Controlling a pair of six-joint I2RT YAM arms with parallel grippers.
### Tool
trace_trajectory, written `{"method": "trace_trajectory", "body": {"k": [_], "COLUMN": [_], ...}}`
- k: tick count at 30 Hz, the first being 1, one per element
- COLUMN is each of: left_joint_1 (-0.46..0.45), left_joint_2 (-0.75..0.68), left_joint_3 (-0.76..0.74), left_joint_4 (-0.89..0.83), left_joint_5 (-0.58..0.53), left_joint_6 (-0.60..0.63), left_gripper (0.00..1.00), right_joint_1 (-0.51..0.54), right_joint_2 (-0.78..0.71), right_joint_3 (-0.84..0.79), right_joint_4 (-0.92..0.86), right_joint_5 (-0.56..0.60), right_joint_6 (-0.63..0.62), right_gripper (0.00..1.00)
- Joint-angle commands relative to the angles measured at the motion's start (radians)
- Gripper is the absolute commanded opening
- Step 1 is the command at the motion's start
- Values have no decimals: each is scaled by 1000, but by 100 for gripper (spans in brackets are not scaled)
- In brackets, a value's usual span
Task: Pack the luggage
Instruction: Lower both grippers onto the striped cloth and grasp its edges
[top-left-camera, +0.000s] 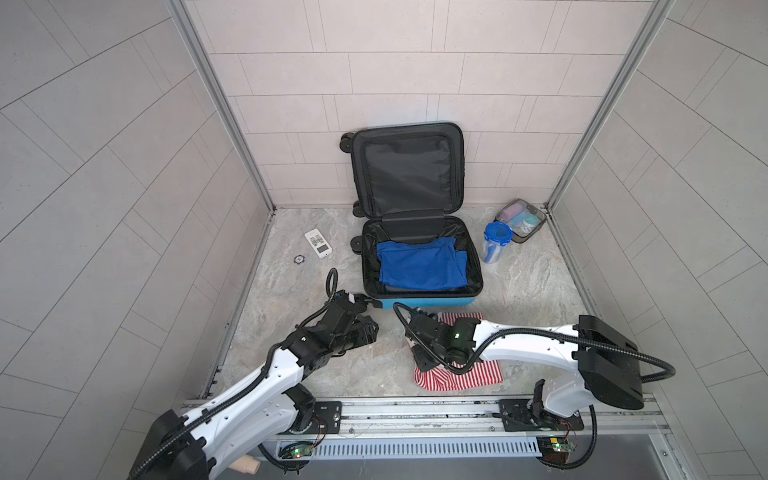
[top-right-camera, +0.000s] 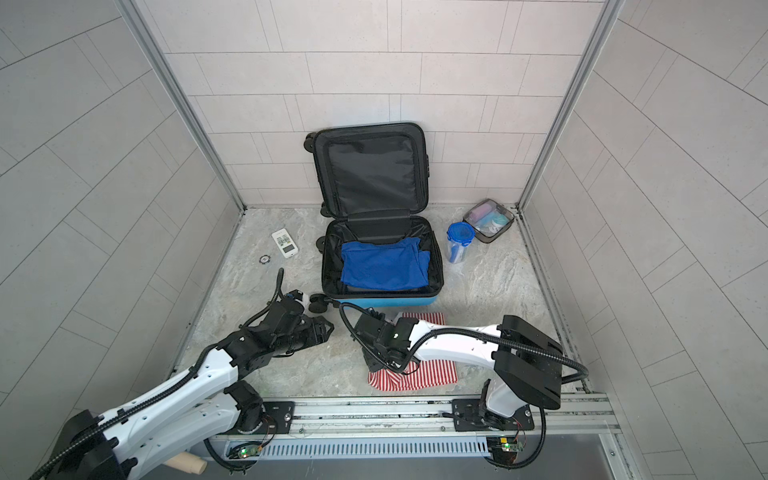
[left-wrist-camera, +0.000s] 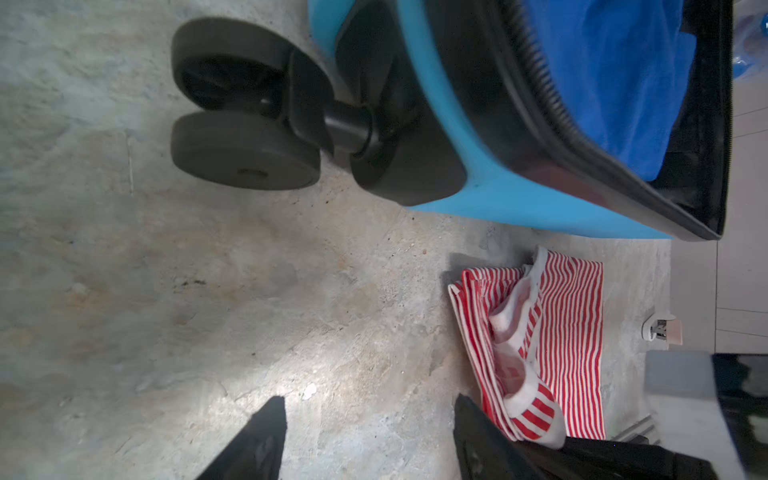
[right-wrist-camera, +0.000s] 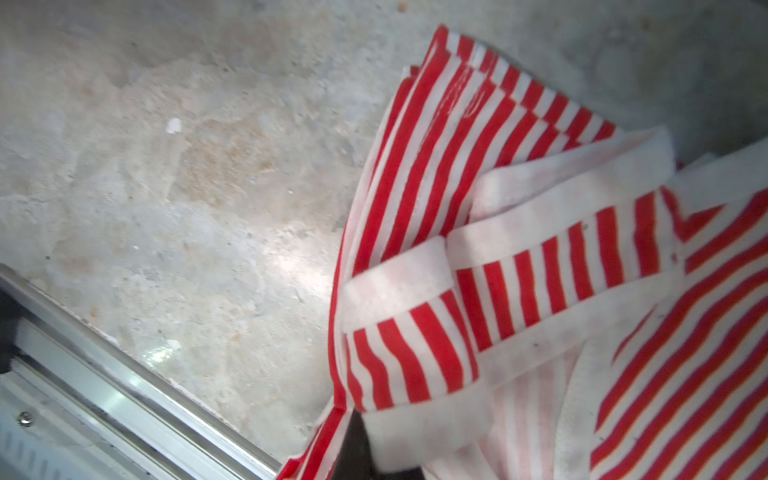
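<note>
Folding step of packing. Luggage (top-left-camera: 428, 302) open at mid-desk (top-left-camera: 540, 299), lid leaning on the rear wall, blue garment (top-left-camera: 419, 266) folded in the base. Right gripper (top-left-camera: 422, 362) fingers clenched on an edge fold of the striped garment (top-left-camera: 469, 374), just in front of the shell. Left gripper (left-wrist-camera: 368, 405) fingers released, over bare desk near a wheel. Next, probably: bring the left gripper over to the striped garment, fold on with both on the desk.
</note>
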Motion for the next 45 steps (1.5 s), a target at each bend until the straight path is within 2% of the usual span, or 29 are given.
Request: {"method": "trace_trajectory", "body": {"k": [1, 6, 8, 10, 19, 30, 36, 45], "left_joint_1": [-5, -4, -6, -8, -132, -266, -325, -336], "left_joint_2": [-54, -99, -89, -68, 129, 428, 523, 546], "left_joint_3": [-51, -84, -83, -87, -100, -20, -4, -19], "left_joint_4": [19, 44, 46, 69, 295, 493, 596, 643], "left_joint_5": [-25, -10, 16, 48, 43, 22, 9, 0], "left_joint_6": [-64, -88, -94, -108, -208, -236, -256, -256], "left_gripper": [71, 73, 73, 73, 73, 70, 69, 69], "right_joint_1": [4, 4, 4, 4, 4, -16, -65, -175], "right_joint_2": [36, 48, 40, 28, -60, -122, -164, -218], "right_joint_3": [32, 39, 38, 37, 14, -30, -80, -190], "right_joint_4": [32, 54, 53, 53, -44, -97, -55, 77], "right_joint_5": [-45, -57, -54, -50, 47, 97, 61, -92], "right_joint_6": [-13, -10, -10, -7, -12, -32, -30, -19], "right_gripper": [13, 49, 57, 60, 61, 66, 66, 54]}}
